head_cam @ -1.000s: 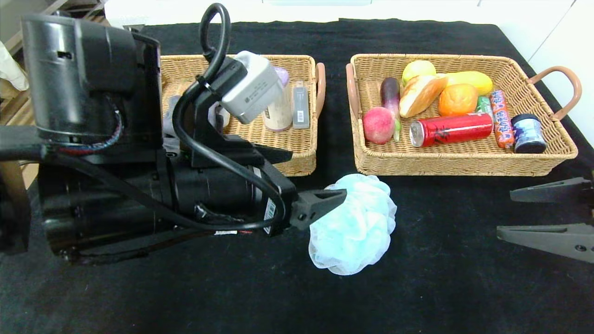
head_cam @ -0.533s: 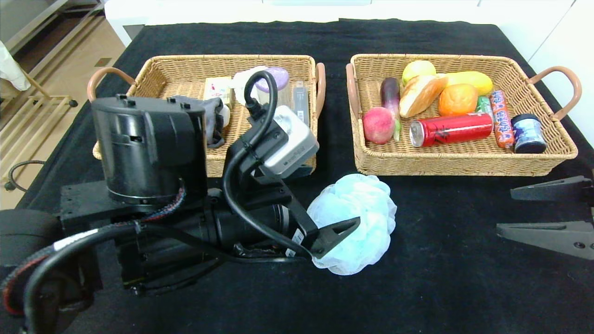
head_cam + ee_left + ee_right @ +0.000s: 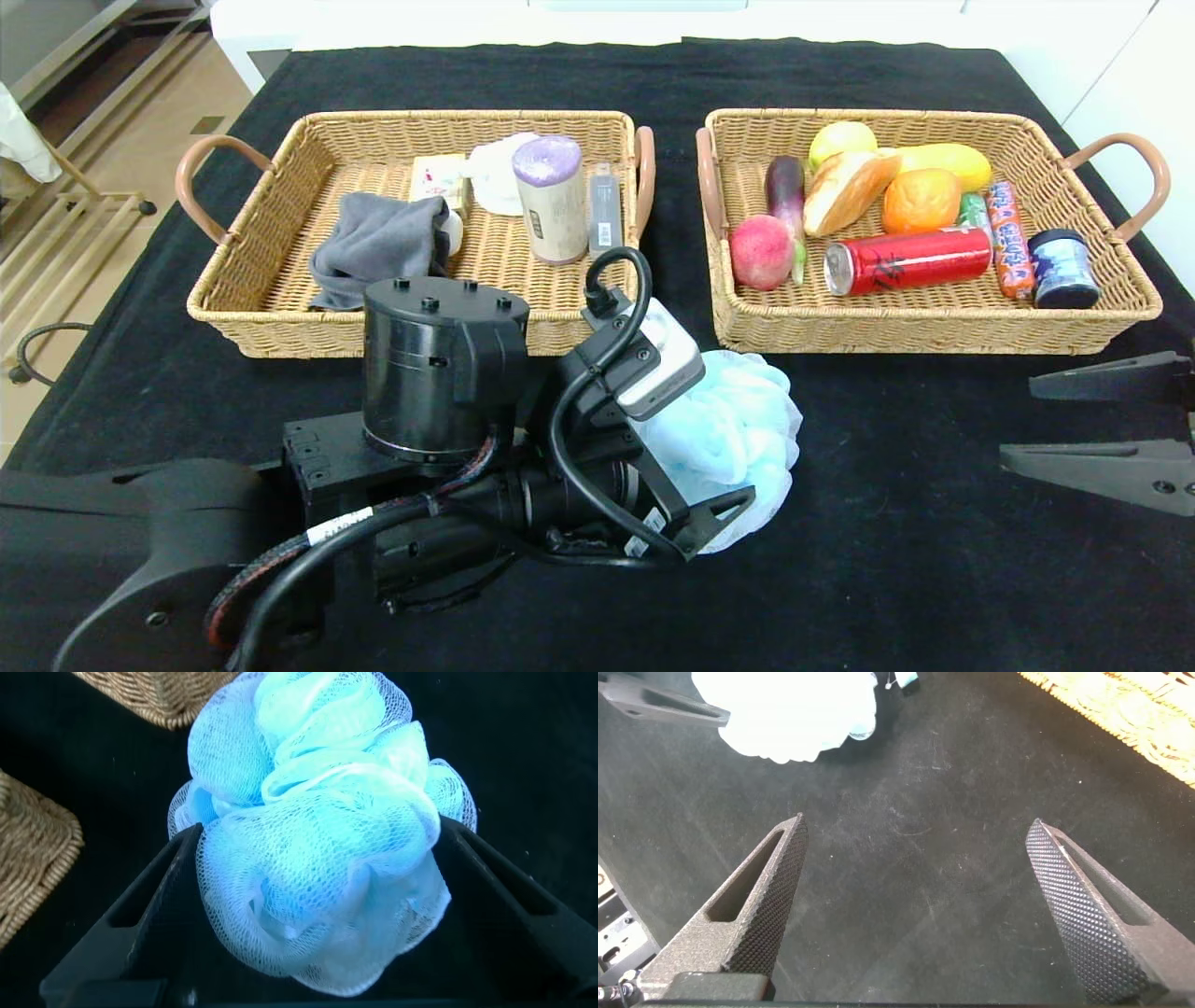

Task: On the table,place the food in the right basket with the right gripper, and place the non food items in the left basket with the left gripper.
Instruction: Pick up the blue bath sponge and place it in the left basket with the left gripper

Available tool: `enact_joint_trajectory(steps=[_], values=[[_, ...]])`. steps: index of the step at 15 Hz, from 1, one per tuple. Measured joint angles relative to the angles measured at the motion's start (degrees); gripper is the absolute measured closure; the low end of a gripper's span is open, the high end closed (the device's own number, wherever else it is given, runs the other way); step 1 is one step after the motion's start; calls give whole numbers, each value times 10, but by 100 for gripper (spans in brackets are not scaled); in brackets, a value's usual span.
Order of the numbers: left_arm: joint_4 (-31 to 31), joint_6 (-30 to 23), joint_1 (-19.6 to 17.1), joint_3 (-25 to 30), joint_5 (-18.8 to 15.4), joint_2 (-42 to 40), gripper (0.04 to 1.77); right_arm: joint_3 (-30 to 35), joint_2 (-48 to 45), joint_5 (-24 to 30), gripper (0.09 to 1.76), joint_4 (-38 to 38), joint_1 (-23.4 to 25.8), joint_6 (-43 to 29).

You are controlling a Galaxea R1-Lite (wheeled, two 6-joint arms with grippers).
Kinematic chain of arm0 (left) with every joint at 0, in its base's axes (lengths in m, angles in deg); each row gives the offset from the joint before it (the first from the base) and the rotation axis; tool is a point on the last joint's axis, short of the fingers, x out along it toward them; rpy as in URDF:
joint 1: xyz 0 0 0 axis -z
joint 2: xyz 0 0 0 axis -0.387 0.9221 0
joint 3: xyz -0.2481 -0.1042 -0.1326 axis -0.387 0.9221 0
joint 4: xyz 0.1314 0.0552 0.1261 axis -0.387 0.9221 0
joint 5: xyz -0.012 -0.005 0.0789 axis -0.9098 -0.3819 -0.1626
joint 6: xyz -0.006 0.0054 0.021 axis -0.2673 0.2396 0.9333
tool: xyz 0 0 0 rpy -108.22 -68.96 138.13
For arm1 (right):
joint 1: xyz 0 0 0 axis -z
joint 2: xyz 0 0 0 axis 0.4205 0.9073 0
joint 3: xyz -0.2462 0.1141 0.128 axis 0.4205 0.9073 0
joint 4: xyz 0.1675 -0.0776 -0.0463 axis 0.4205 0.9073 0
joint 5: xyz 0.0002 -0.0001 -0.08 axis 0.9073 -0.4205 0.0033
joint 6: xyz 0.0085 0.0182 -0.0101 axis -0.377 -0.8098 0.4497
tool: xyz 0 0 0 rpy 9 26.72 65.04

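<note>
1. Head view: a pale blue mesh bath sponge (image 3: 738, 420) is seen lying on the black tablecloth (image 3: 887, 579), just in front of the gap between the left woven wicker basket (image 3: 280, 322) and the right woven wicker basket (image 3: 934, 331). The left gripper (image 3: 719, 467) is lowered around the sponge, its fingers spread. The right gripper (image 3: 1111, 425) is held idle at the table's right edge, fingers apart.
2. Left wrist view: the sponge (image 3: 318, 840) is framed between the two black fingers (image 3: 140, 924), which are set wide on either side and not clenched on it.
3. Right wrist view: the textured fingers (image 3: 766, 905) are shown released above bare cloth, nothing grasped.
</note>
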Motion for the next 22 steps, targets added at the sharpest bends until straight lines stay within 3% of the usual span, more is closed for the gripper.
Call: enact_joint_trajectory(steps=[14, 19, 22], values=[[-158, 0, 2, 21, 2, 97, 9, -1, 6, 0, 14, -8, 4, -2], [-171, -2, 1, 25, 5, 115, 9, -1, 6, 0, 14, -9, 6, -1], [-169, -2, 1, 25, 4, 116, 53, -1, 6, 0, 14, -9, 6, -1]])
